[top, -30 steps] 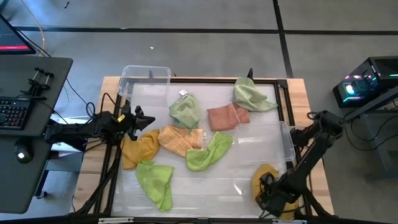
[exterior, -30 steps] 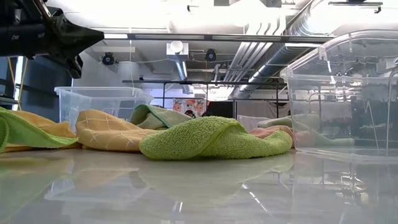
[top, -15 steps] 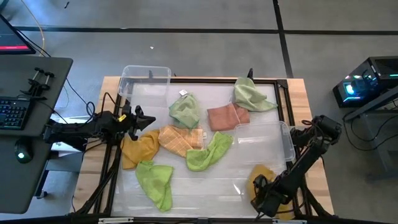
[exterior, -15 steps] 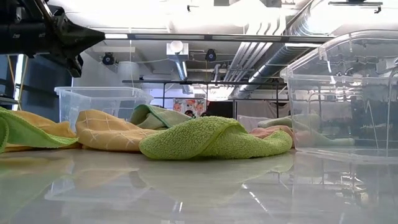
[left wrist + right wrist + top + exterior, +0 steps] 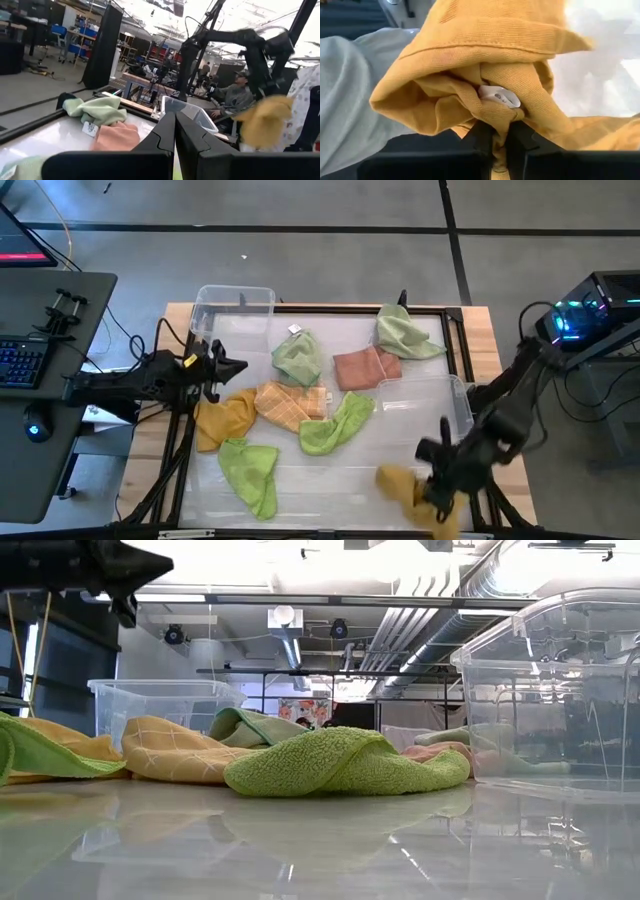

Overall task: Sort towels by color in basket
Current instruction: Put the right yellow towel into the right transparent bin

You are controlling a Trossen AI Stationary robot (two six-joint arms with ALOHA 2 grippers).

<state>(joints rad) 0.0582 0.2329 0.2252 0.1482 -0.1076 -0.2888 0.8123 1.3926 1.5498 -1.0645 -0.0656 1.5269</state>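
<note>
Right gripper [image 5: 432,480] high over desk [image 5: 330,480] near edge, jaws clenched on mustard towel [image 5: 485,70]. Left gripper [image 5: 232,367] hovers at left side, jaws closed, empty.

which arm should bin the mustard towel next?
Right. The right gripper is already shut on the mustard towel, lifted near the clear bin on its side. The left gripper is shut, empty, at the table's left side.

Robotics lab/workshop: exposed ceiling ducts [image 5: 300,615], keyboard desk [image 5: 45,370] (PC [image 5: 590,310] nearby).
</note>
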